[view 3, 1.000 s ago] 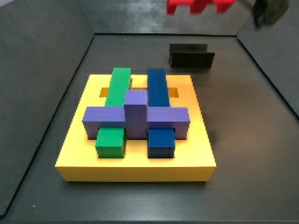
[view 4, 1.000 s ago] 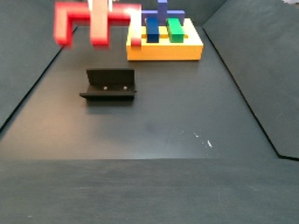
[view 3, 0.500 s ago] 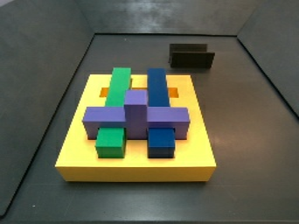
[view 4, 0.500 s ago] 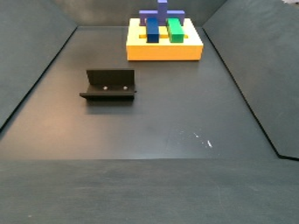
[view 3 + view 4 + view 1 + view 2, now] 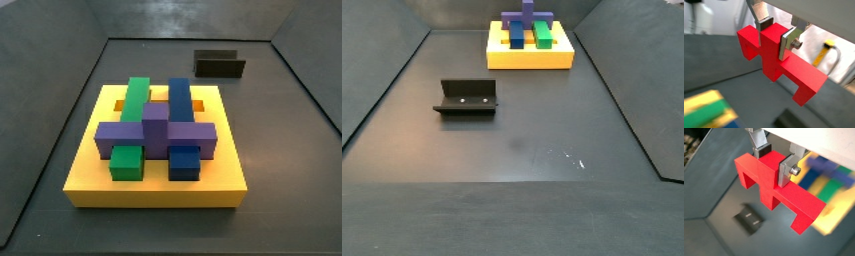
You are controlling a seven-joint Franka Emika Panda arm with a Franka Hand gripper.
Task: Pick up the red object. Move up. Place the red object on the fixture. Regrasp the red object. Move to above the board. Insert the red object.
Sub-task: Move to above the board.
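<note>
The red object (image 5: 777,60) is gripped tight by the hand (image 5: 776,31), and this is seen in both wrist views. One silver finger (image 5: 786,168) is pressed against the side of the middle prong, and the other finger (image 5: 760,145) is pressed on the far side. The red object is held high in the air, with its prongs pointed away from the hand.

Far below it in a wrist view, the fixture (image 5: 751,218) is seen on the dark floor, and the board (image 5: 836,188) is seen off to one side, blurred. In a wrist view only a corner of the board (image 5: 707,111) is shown.

In both side views, the hand and the red object cannot be seen. A second ago they were seen at the top edge of those views; since then they have gone out of sight. The fixture (image 5: 466,97) and the board (image 5: 529,56) are found in the same places as before, well apart. The green block (image 5: 130,122), the blue block (image 5: 181,122) and the purple block (image 5: 156,130) are still seated in the board (image 5: 147,188).
</note>
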